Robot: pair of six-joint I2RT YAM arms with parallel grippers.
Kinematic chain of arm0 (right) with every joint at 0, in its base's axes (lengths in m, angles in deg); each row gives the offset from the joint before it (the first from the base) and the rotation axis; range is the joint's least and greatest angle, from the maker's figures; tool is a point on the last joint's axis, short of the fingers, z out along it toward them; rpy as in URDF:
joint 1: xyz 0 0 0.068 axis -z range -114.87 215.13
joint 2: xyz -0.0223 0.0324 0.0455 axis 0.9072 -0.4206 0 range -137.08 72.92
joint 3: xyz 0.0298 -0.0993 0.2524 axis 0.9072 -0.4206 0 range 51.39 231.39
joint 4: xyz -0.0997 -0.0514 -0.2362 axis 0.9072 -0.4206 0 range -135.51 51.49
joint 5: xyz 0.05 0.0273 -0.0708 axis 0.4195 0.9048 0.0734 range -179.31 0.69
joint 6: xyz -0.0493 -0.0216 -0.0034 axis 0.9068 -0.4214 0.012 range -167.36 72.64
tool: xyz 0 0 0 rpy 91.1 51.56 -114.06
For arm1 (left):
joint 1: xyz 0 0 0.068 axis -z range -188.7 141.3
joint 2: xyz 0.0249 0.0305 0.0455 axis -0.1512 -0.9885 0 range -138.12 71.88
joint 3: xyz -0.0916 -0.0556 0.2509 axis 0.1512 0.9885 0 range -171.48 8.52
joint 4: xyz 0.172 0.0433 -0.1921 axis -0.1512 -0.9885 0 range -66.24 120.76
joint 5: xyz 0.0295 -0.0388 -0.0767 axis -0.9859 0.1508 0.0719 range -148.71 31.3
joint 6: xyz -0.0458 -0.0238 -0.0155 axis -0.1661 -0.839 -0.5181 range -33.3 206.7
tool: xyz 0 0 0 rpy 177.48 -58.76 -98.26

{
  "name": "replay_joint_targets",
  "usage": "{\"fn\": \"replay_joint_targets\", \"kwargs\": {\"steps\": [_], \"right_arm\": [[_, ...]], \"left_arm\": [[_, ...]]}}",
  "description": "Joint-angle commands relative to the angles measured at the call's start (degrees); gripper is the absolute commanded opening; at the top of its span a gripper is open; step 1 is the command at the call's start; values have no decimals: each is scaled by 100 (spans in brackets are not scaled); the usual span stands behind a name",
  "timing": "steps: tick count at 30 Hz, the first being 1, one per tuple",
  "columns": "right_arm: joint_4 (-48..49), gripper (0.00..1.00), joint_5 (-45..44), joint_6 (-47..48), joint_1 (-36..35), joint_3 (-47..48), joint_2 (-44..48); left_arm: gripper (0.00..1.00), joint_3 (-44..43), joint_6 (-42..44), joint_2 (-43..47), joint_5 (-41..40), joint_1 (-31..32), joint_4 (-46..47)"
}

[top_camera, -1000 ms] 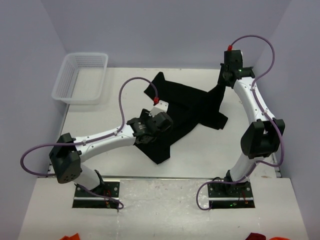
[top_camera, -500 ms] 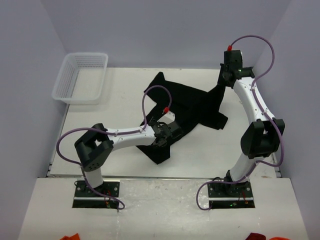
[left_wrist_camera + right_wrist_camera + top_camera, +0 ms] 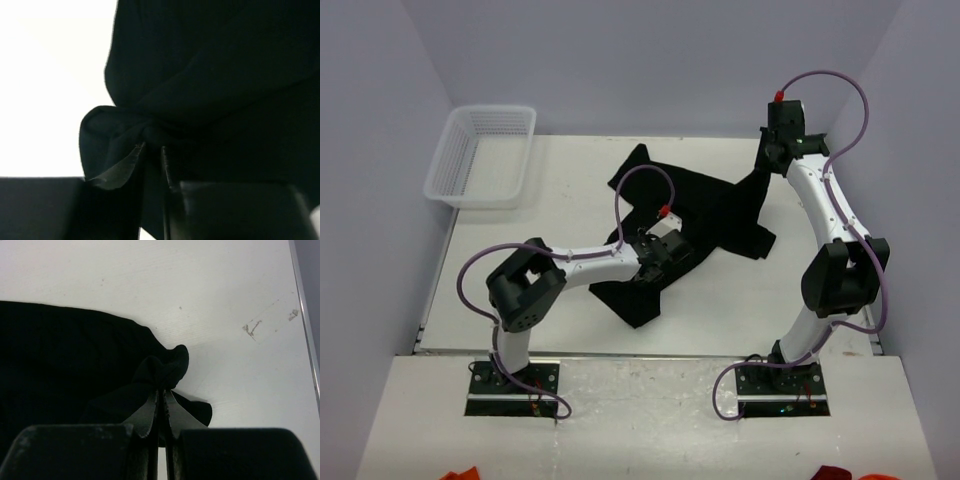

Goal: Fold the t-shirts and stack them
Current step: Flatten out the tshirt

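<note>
A black t-shirt lies crumpled across the middle of the white table, running from the far centre down to a point near the front. My left gripper is low over its near part. In the left wrist view the fingers stand close together with a bunched fold of the t-shirt pinched between them at the left gripper. My right gripper is at the cloth's far right corner. There the right gripper is shut on a raised tuft of the t-shirt.
A white mesh basket stands at the table's far left corner. Bare table lies to the right of the cloth, with the table's right edge close by. Red scraps show at the bottom edge of the top view.
The left arm has folded its elbow inward and carried its gripper rightward onto the shirt's near part, and the jaws have narrowed onto the cloth. The right arm has not moved.
</note>
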Motion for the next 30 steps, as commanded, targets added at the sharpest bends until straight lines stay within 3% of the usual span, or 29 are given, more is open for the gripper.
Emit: {"fn": "replay_joint_targets", "kwargs": {"steps": [1,4,8,13,17,23,30], "right_arm": [[146,0,90,110,-9,18,121],[138,0,107,110,-9,35,86],[94,0,99,110,-9,105,42],[67,0,99,119,-9,185,51],[23,0,63,145,-9,264,42],[-29,0,-7,145,-9,361,130],[112,0,-15,154,-8,254,666]], "left_arm": [[14,-90,294,42,-5,-345,494],[0,-99,426,86,-118,-557,460],[0,-152,339,498,-269,-540,109],[0,-424,-135,1638,-181,-66,-1217],[0,-468,-479,2721,371,426,-1957],[0,-82,-724,4303,997,568,-2702],[0,77,-444,5805,1926,568,-2521]]}}
